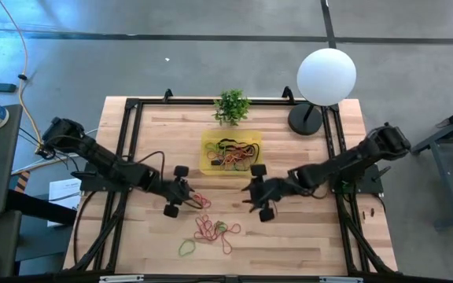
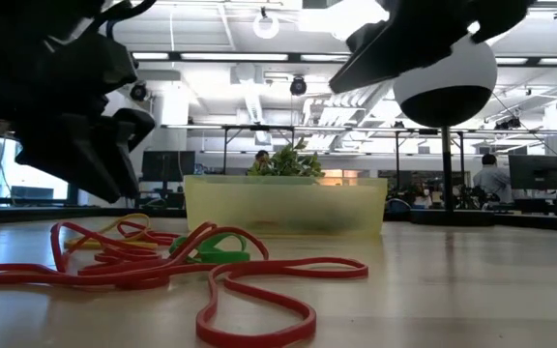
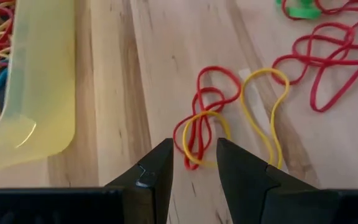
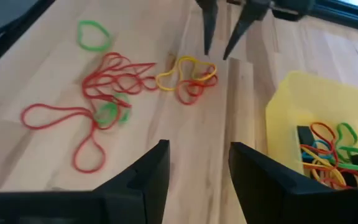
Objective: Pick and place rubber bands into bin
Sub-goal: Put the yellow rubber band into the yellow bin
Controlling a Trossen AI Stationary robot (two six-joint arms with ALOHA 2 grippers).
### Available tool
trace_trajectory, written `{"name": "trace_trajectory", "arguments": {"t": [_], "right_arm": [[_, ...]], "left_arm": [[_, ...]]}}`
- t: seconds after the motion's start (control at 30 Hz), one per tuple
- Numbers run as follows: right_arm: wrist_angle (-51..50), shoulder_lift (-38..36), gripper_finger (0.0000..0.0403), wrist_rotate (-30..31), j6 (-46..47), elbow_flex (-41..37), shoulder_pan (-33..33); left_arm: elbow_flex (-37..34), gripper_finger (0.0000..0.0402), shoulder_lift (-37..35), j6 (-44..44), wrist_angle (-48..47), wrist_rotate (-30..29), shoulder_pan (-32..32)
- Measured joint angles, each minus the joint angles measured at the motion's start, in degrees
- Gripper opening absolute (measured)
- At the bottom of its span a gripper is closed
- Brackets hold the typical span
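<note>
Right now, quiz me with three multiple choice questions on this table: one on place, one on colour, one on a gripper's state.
1. Where is the bin?
A. just in front of the plant
B. at the table's left edge
C. under the lamp

2. What colour is the lone band left of the loose pile?
A. blue
B. green
C. black

3. The right gripper is:
A. shut on a band
B. inside the bin
C. open and empty

Answers: 1 A, the high view shows them adjacent. 2 B, green in high and right wrist views. 3 C, nothing lies between its parted fingers.
</note>
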Motion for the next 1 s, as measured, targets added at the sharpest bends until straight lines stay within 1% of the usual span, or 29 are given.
{"name": "trace_trajectory", "arguments": {"t": [0.17,0.37,1.0], "right_arm": [[0.0,0.0,0.0156,5.0,2.4,0.0,4.3],[0.0,0.0,0.0153,8.9,3.6,0.0,6.8],[0.0,0.0,0.0149,9.5,4.2,0.0,7.3]], "left_arm": [[0.0,0.0111,0.7,0.6,0.8,3.3,2.1],[0.0,0.0111,2.5,1.2,2.4,4.2,3.0],[0.0,0.0111,3.2,1.1,3.9,1.6,2.9]]}}
